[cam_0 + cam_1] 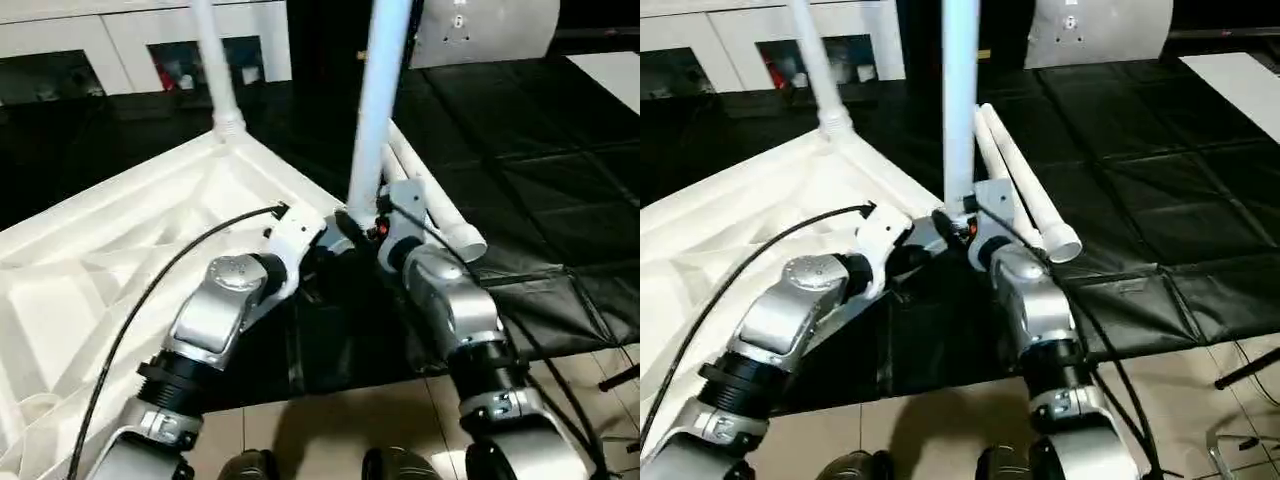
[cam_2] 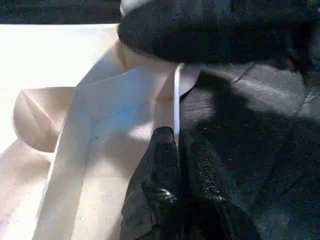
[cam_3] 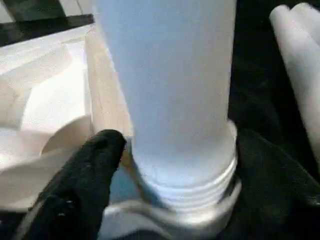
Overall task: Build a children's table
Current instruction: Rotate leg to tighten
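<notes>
On black cloth (image 1: 520, 190), ribbed white plastic tabletop (image 1: 90, 260), cylindrical legs (image 1: 440, 215).

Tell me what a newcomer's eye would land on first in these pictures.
First, the tall white cylindrical plastic leg standing upright at the near corner of the upturned white ribbed plastic tabletop, with the right gripper around its threaded base. Next, a second upright leg at the far corner, and two spare legs lying on the black-covered surface to the right.
</notes>
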Robot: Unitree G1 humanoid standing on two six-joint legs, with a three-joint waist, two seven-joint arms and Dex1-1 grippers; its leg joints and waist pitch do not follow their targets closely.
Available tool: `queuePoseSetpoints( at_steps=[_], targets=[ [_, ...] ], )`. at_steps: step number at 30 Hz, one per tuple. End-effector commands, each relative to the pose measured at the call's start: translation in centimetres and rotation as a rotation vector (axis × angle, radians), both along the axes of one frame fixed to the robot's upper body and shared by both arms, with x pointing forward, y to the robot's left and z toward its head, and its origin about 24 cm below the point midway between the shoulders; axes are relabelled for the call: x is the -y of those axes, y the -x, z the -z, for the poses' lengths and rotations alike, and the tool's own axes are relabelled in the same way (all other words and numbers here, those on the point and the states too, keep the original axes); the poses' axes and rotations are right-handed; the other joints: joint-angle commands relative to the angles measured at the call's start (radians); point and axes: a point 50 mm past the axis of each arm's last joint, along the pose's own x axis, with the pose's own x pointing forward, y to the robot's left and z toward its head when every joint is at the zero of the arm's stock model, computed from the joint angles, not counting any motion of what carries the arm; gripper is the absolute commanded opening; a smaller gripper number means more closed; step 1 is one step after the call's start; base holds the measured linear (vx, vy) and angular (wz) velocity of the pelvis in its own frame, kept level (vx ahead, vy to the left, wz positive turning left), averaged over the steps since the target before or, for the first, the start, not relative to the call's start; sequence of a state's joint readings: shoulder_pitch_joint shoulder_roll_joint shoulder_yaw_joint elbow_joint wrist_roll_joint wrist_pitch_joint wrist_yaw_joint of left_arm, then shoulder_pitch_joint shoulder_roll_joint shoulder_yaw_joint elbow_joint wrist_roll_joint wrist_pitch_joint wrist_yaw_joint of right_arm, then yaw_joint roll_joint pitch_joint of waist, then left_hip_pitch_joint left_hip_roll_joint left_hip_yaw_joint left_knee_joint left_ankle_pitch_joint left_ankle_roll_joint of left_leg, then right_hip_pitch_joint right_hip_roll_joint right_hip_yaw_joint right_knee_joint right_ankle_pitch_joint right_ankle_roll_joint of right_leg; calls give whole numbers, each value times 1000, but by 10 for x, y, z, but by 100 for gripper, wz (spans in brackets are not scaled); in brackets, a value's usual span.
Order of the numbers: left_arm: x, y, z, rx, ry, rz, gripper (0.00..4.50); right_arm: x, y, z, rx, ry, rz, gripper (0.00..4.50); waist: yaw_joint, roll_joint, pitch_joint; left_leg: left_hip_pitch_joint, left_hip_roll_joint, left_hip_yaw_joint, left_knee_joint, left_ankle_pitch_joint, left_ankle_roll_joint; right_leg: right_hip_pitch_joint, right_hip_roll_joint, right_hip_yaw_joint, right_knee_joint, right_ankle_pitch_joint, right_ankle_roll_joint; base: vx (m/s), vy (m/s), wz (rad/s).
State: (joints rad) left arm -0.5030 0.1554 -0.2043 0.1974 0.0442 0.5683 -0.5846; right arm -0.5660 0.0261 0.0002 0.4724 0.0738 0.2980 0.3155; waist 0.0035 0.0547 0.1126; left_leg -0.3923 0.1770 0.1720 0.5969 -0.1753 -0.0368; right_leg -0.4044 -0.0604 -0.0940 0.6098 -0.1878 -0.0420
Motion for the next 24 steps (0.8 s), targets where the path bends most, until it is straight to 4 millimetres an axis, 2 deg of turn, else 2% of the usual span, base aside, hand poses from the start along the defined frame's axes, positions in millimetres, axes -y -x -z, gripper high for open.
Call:
queuePoseSetpoints(
  at_steps=[1,3,7,8,9,10,11,12,13,14,15,17,18,19,20,21,22,24],
  targets=[
    [14,-7,-36,174,44,80,0,-23,14,19,-91,-13,-121,416,8,6,-88,15,53,-24,-60,-130,84,66,-91,63,-72,-109,-231,0,0,0],
    [13,-8,-36,175,40,92,0,-19,13,17,-69,-8,-112,432,10,7,-91,15,53,-23,-59,-125,84,65,-91,63,-71,-96,-231,0,0,0],
    [10,-15,-33,192,12,113,0,5,16,4,27,7,-59,444,16,9,-97,17,53,-24,-56,-91,95,68,-90,64,-64,-36,-234,0,0,0],
    [10,-18,-33,195,11,114,0,9,17,2,37,5,-45,444,17,6,-96,14,50,-22,-55,-90,98,68,-89,64,-68,-38,-229,0,0,0],
    [9,-22,-32,202,7,112,0,15,20,-2,60,5,-31,444,24,7,-98,20,51,-22,-54,-92,100,66,-88,65,-70,-41,-223,0,0,0],
    [9,-25,-31,207,4,109,0,19,21,-4,76,6,-23,444,26,5,-99,18,51,-22,-54,-89,100,69,-89,65,-69,-41,-220,0,0,0],
    [9,-29,-31,212,2,103,0,24,23,-6,89,8,-6,444,30,9,-100,18,52,-23,-54,-88,96,69,-91,65,-67,-44,-218,0,0,0],
    [11,-36,-31,230,-4,100,0,29,26,-11,111,5,14,444,31,8,-98,21,49,-21,-54,-100,97,65,-87,65,-75,-66,-204,0,0,0],
    [12,-41,-31,243,-6,98,0,33,28,-14,128,8,33,444,35,6,-101,22,49,-22,-54,-106,91,68,-89,66,-73,-72,-198,0,0,0],
    [14,-44,-31,258,-11,100,0,36,29,-16,143,15,55,444,34,4,-99,18,44,-21,-54,-102,94,68,-86,65,-78,-77,-190,0,0,0],
    [16,-47,-32,268,-14,102,0,39,30,-17,150,18,71,444,38,5,-101,21,48,-22,-54,-103,88,68,-89,65,-74,-74,-191,0,0,0],
    [20,-50,-34,281,-5,97,0,41,31,-19,152,11,85,444,37,2,-104,19,47,-23,-53,-92,94,69,-91,65,-71,-57,-198,0,0,0],
    [25,-55,-37,291,26,75,0,44,32,-21,156,14,101,444,36,3,-101,16,45,-21,-52,-84,103,68,-90,64,-73,-54,-204,0,0,0],
    [25,-56,-37,292,27,74,0,44,32,-21,156,14,102,444,38,3,-102,20,44,-20,-51,-85,103,66,-89,64,-74,-57,-204,0,0,0],
    [27,-59,-39,300,34,50,0,45,32,-23,163,12,105,444,40,2,-102,15,46,-23,-51,-75,108,71,-93,64,-69,-45,-211,0,0,0],
    [28,-61,-41,302,54,34,0,46,33,-24,167,15,108,444,40,5,-102,15,43,-21,-49,-71,114,68,-90,63,-72,-43,-207,0,0,0],
    [29,-63,-41,304,68,25,43,46,33,-25,170,18,108,450,42,4,-104,16,45,-23,-49,-69,119,71,-92,63,-70,-34,-209,0,0,0],
    [30,-65,-45,280,136,31,43,47,35,-26,173,20,110,450,46,5,-105,11,43,-25,-46,-52,137,74,-95,61,-69,-14,-219,0,0,0]
  ],
)
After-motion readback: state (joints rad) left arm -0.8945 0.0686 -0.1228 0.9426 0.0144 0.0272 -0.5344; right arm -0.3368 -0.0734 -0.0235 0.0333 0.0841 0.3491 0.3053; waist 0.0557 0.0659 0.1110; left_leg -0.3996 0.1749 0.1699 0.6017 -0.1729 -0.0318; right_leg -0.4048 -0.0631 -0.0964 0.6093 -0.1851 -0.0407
